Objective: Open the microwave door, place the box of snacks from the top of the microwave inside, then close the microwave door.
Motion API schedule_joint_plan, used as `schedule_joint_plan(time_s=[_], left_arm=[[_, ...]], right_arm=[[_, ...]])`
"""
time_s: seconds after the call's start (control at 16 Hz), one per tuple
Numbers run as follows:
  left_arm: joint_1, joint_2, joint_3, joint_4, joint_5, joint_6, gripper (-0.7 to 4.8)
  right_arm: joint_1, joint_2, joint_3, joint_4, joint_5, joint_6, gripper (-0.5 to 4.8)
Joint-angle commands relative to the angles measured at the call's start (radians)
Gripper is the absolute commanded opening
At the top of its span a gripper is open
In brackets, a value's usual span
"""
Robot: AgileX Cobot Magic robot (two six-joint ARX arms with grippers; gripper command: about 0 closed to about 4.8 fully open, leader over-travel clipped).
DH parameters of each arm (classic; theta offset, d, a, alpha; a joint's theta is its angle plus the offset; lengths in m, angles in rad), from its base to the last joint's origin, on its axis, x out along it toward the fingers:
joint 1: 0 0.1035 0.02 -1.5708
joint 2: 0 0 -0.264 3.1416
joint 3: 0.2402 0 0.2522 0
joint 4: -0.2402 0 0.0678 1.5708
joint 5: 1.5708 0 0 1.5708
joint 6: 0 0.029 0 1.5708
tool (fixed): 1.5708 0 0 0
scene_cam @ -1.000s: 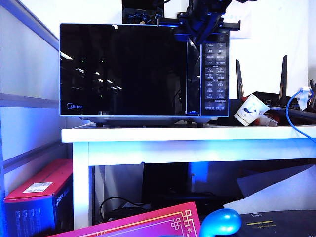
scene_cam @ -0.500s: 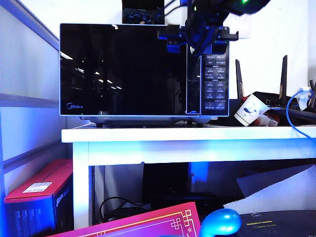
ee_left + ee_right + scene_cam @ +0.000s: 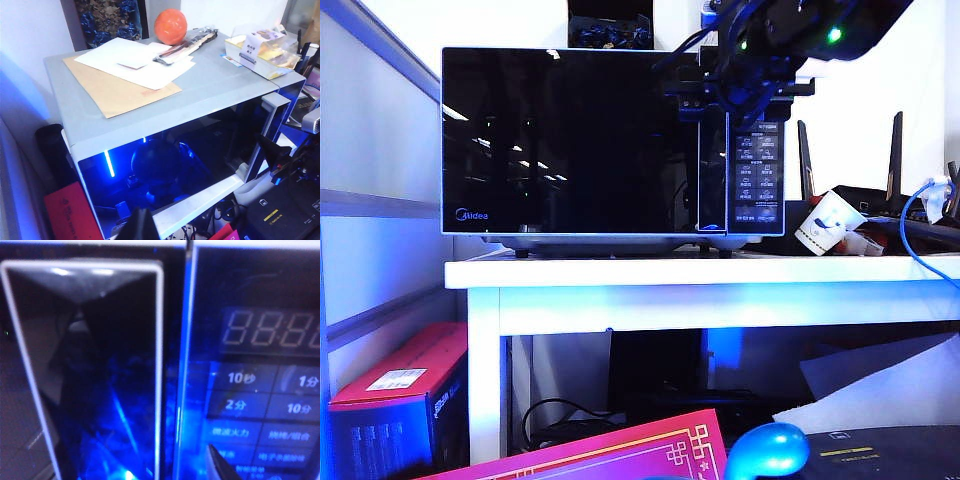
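Observation:
The black microwave (image 3: 610, 140) stands on the white table (image 3: 700, 275). Its glossy door (image 3: 570, 140) is shut. My right gripper (image 3: 740, 90) hangs close in front of the upper right of the microwave, at the seam between the tall handle strip (image 3: 100, 370) and the button panel (image 3: 260, 390). It is open and empty, and only one of its fingertips (image 3: 220, 465) shows in the right wrist view. The pale box of snacks (image 3: 260, 50) lies on the microwave's top near the panel end. My left gripper (image 3: 140, 227) shows only as a dark tip below the door.
On the microwave top lie white papers on a brown envelope (image 3: 125, 85), an orange ball (image 3: 170, 26) and a dark wrapper. A dark carton (image 3: 610, 30) stands behind. A router (image 3: 880, 200), a paper cup (image 3: 825, 225) and a blue cable (image 3: 920, 235) sit to the right.
My right gripper has come down from the microwave's top edge to the top of the handle and panel, and its jaws have spread wider. The door has stayed shut.

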Motion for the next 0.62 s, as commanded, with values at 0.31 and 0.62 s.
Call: schedule_joint_plan(time_s=[0.31,0.62], left_arm=[[-0.001,-0.004,0.005,-0.002,0.001,0.0,-0.06],[-0.001,-0.004,0.005,-0.003,0.001,-0.002,-0.06]], right_arm=[[0.0,0.023,0.006,0.058,-0.047,-0.003,3.32],[0.0,0.045,0.006,0.095,-0.048,-0.003,3.23]])
